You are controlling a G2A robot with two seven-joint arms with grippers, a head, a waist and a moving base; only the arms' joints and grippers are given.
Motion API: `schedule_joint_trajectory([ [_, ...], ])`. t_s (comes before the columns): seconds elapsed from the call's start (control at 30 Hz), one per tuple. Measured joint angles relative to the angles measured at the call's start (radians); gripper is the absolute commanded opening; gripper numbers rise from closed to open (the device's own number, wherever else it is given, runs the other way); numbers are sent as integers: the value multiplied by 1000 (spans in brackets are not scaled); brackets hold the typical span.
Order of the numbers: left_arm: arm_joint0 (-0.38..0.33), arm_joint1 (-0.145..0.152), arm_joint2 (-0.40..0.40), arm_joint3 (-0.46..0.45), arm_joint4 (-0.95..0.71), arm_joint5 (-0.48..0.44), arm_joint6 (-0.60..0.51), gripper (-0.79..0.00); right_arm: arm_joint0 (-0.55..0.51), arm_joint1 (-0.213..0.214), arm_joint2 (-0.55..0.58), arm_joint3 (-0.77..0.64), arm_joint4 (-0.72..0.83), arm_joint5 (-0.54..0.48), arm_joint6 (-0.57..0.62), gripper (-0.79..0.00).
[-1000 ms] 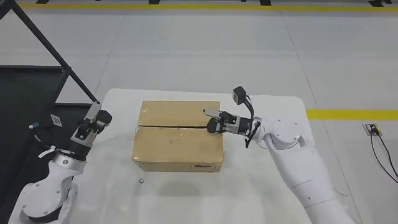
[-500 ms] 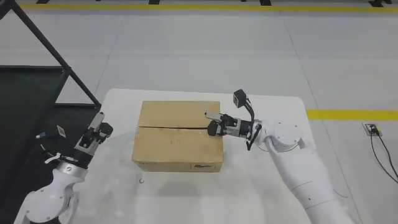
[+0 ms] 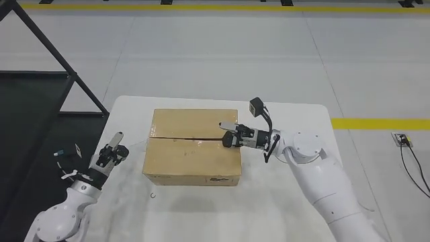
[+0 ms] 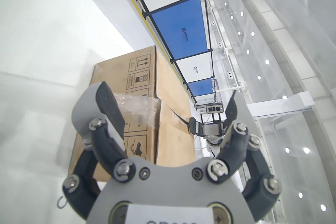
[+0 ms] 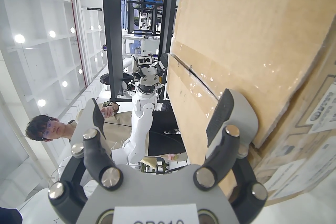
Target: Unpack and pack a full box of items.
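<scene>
A closed brown cardboard box stands in the middle of the white table, its two top flaps meeting at a seam with clear tape along it. My right gripper is open at the box's right end by the seam. In the right wrist view one finger lies against the edge of the top flap of the box. My left gripper hangs open, left of the box and apart from it. The left wrist view shows this gripper empty, facing the box's end.
A small metal hook lies on the table in front of the box's left corner. A black metal frame stands off the table's left side. Bare table runs in front of the box and to its right.
The left arm has lowered, its gripper still open. The right gripper has barely shifted at the box's right end.
</scene>
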Motion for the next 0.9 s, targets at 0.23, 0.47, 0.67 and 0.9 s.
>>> schedule_joint_trajectory([
  [0.23,0,0,0,0,0,-1,0,0,2,0,-2,2,-2,4,-1,0],
  [0.47,16,-6,24,28,-33,20,-12,0,2,0,-1,2,-2,4,-1,0],
  [0.67,40,-13,30,62,-123,7,-30,0,2,0,-1,2,-2,4,-1,0],
  [0.9,4,-19,48,137,-169,61,-36,0,2,0,-1,2,-2,4,-1,0],
])
